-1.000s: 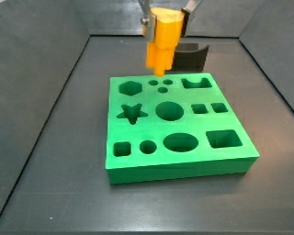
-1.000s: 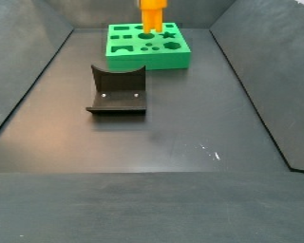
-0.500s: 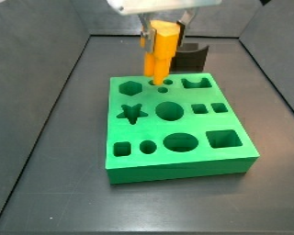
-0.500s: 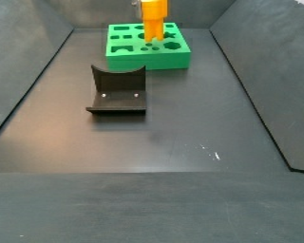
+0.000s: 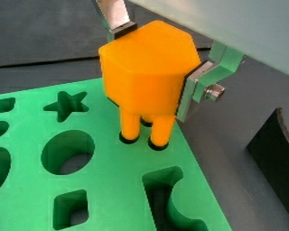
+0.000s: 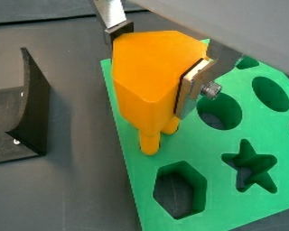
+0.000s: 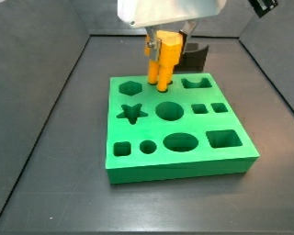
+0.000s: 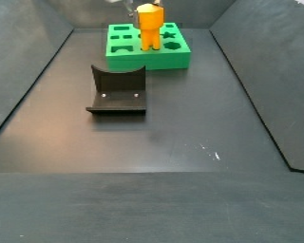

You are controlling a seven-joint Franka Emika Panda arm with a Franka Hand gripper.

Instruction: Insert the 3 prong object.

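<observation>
1. The gripper (image 5: 159, 56) is clamping the 3 prong object (image 5: 144, 77) between its silver fingers (image 5: 212, 75), hanging over the green board (image 7: 175, 124).
2. Directly beneath the gripper, the orange prongs are reaching down into the small round holes (image 7: 162, 87) in the board.
3. In a side view, the fixture (image 8: 117, 91) is standing well apart from the gripper, on the dark floor.
</observation>
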